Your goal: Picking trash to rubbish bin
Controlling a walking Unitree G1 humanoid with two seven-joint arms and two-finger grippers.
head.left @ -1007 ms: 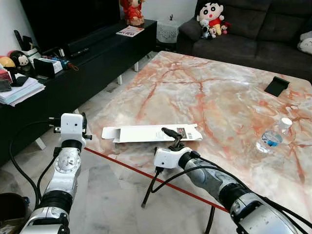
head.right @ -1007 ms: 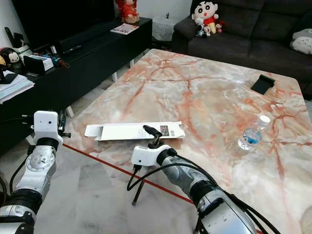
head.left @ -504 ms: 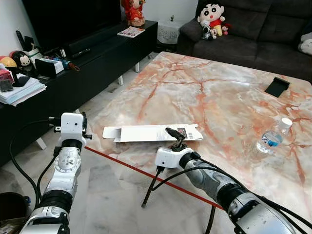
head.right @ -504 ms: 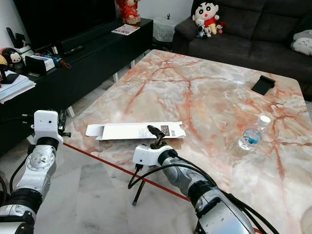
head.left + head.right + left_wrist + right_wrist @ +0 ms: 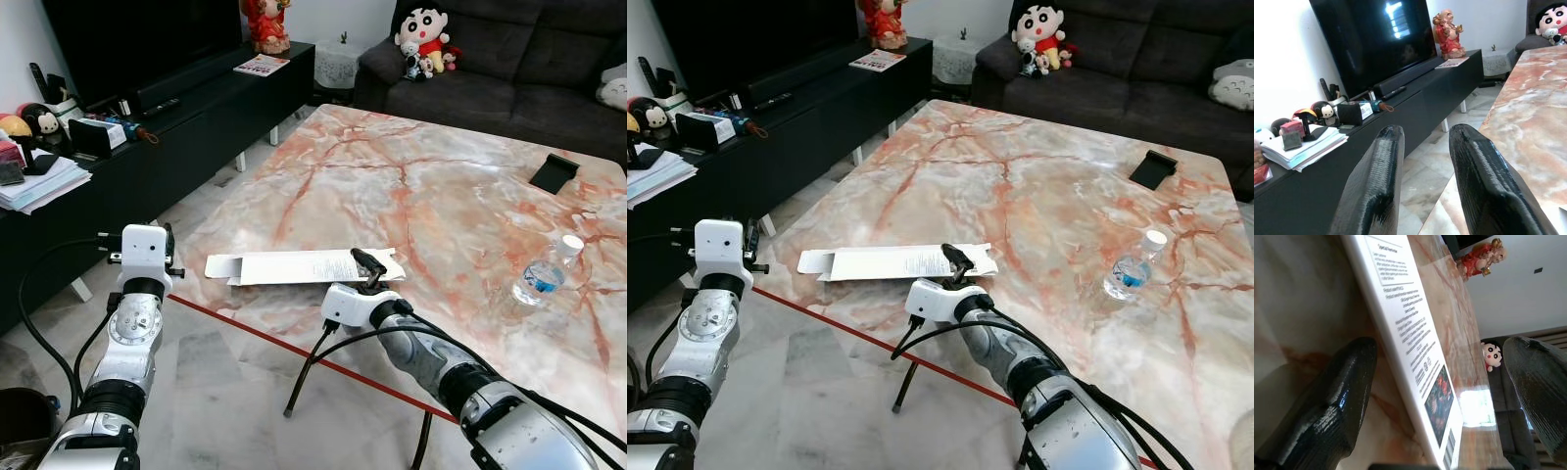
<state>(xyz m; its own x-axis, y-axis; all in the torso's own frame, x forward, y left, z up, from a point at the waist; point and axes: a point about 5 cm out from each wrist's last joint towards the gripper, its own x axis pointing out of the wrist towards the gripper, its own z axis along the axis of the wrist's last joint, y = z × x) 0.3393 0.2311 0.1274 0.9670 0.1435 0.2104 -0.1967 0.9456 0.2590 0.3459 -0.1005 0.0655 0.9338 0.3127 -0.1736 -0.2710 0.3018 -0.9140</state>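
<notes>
The right claw point(image 5: 370, 268), spread wide and holding nothing, straddles the flat carton point(image 5: 294, 266); closing too shallow, it may slide the carton along the counter point(image 5: 460, 186).

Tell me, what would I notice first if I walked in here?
Probably the big pink marble table, with a flat white box lying near its front edge. The robot's right hand is open around that box's end. A water bottle stands on the table's right side.
</notes>
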